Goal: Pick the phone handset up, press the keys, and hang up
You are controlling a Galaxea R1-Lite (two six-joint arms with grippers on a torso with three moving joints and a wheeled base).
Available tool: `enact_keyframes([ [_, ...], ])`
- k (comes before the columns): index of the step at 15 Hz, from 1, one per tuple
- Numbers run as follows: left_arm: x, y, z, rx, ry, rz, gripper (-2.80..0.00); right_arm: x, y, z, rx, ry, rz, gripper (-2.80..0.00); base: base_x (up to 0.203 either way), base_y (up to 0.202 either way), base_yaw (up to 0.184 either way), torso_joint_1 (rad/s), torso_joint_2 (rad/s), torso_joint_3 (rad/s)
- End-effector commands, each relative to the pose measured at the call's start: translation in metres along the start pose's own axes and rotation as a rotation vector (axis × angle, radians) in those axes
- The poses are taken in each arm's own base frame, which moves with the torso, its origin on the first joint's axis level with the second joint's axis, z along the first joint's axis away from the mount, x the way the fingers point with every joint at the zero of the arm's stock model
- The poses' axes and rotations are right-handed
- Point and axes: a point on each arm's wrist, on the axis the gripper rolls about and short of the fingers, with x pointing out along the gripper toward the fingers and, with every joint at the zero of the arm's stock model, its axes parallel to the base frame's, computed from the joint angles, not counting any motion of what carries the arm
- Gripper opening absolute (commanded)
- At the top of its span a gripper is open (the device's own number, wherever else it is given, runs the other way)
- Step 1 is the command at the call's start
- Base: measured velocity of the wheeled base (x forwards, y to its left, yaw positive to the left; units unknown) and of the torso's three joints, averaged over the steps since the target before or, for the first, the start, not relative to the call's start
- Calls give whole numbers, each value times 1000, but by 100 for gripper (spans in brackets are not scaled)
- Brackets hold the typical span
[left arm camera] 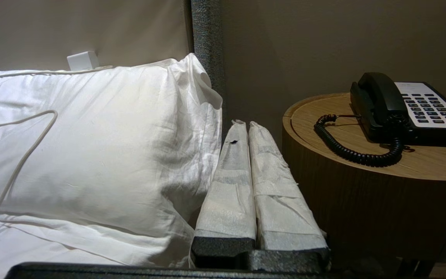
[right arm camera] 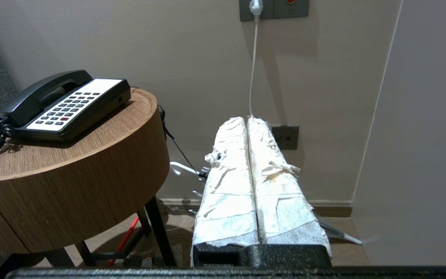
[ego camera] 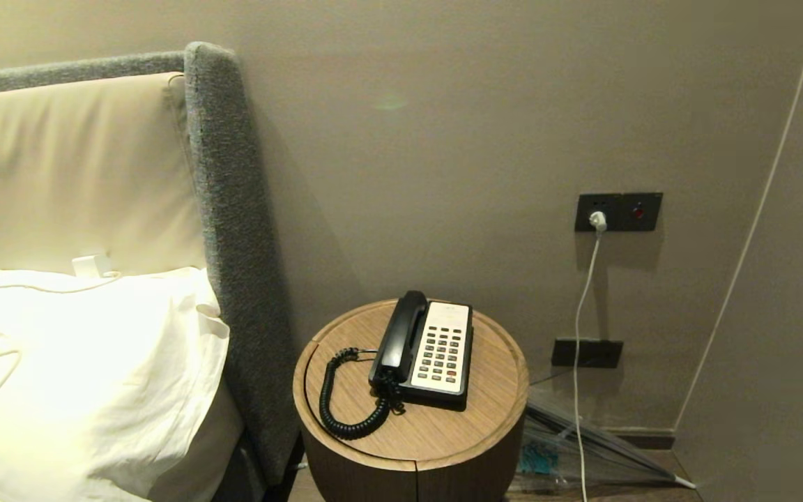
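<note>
Head view — one round wooden side table (ego camera: 412, 425) stood against a beige wall, beside a grey upholstered headboard (ego camera: 231, 230) and a white pillow (ego camera: 81, 376). On the table lay a black-and-cream phone base (ego camera: 443, 390), with the phone handset (ego camera: 399, 336) seated in its cradle along the base's left side and its black coiled cord (ego camera: 346, 411) looping over the tabletop. The keys (ego camera: 441, 352), a grid of dark buttons with one red, sat in the cream faceplate just right of the handset. Small print at the top of the faceplate and on the keys was too fine to read; no brand could be made out.

A dark wall socket plate (ego camera: 617, 211) held a white plug and cable (ego camera: 583, 328), which ran out of frame at the bottom. A clear wrapped item (ego camera: 583, 446) behind the table could not be identified.

Neither arm appeared in the head view. In the left wrist view, the left gripper (left arm camera: 242, 124) — fingers wrapped in white, pressed together, holding nothing — sat between pillow and table. In the right wrist view, the right gripper (right arm camera: 248, 120), likewise wrapped, had its fingers together and empty, to the right of the table and higher than its top.
</note>
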Motion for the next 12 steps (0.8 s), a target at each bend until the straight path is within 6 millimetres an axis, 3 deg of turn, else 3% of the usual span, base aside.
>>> enact_keyframes([
  [1, 2, -1, -12, -8, 45, -3, -280, 1, 0, -6, 0, 21, 0, -280, 0, 0, 0, 0, 0, 0],
  [6, 2, -1, -12, -5, 45, -2, -280, 1, 0, -6, 0, 21, 0, -280, 0, 0, 0, 0, 0, 0],
  [12, 2, -1, -12, -7, 46, 0, -280, 1, 0, -6, 0, 21, 0, -280, 0, 0, 0, 2, 2, 125],
])
